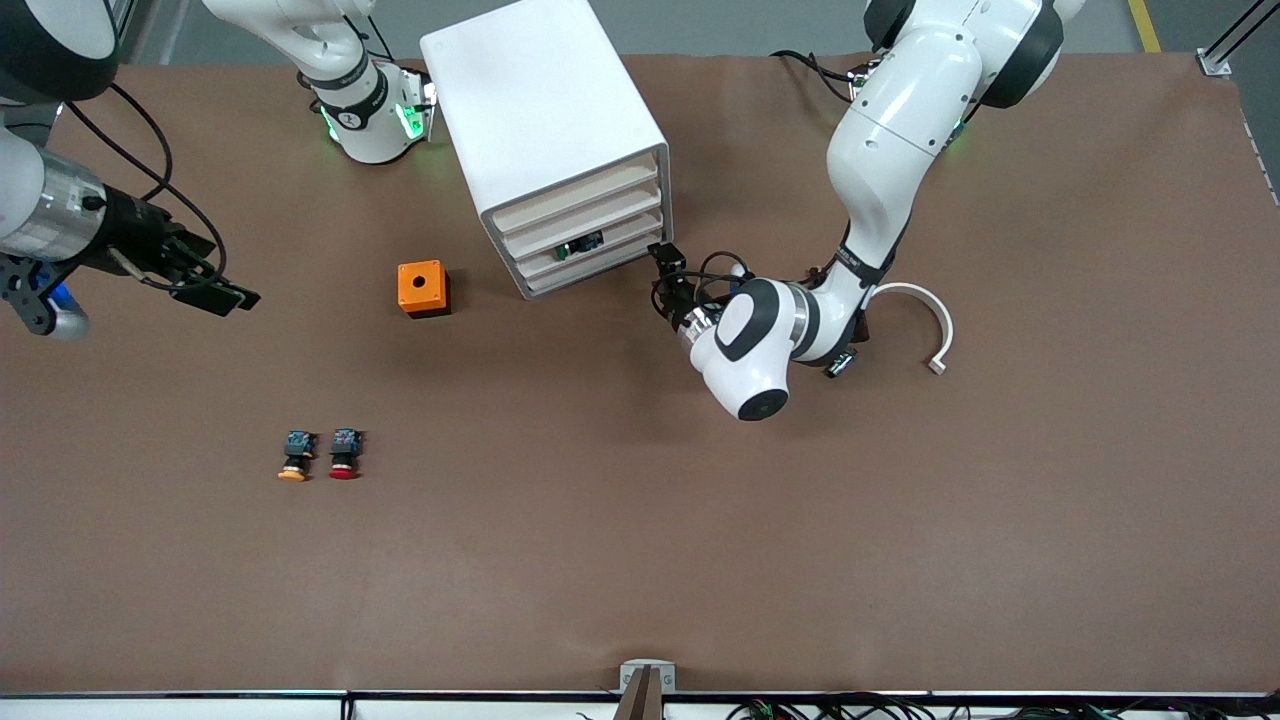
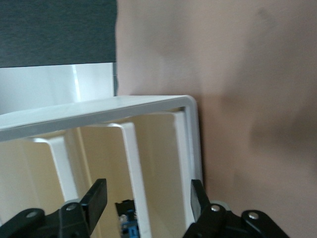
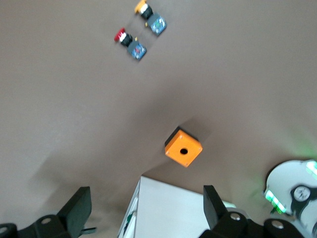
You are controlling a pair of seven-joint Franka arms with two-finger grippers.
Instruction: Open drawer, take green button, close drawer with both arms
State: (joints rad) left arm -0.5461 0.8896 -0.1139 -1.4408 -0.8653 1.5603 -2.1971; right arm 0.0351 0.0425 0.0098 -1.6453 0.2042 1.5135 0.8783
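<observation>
The white cabinet (image 1: 545,120) stands at the table's back middle, its four drawers facing the left arm's end. A lower drawer (image 1: 590,247) shows the button's black-and-blue body (image 1: 582,244) with a hint of green inside; the cap is mostly hidden. In the left wrist view that body (image 2: 128,224) peeks from between the white drawer fronts (image 2: 134,163). My left gripper (image 1: 664,266) (image 2: 147,196) is open, close in front of the lower drawers at the cabinet's corner, holding nothing. My right gripper (image 1: 215,290) (image 3: 146,203) is open and empty, over the table at the right arm's end.
An orange box with a round hole (image 1: 423,288) (image 3: 183,147) sits beside the cabinet. An orange-yellow-capped button (image 1: 294,457) (image 3: 148,15) and a red-capped button (image 1: 343,455) (image 3: 129,42) lie nearer the front camera. A white curved part (image 1: 925,320) lies by the left arm.
</observation>
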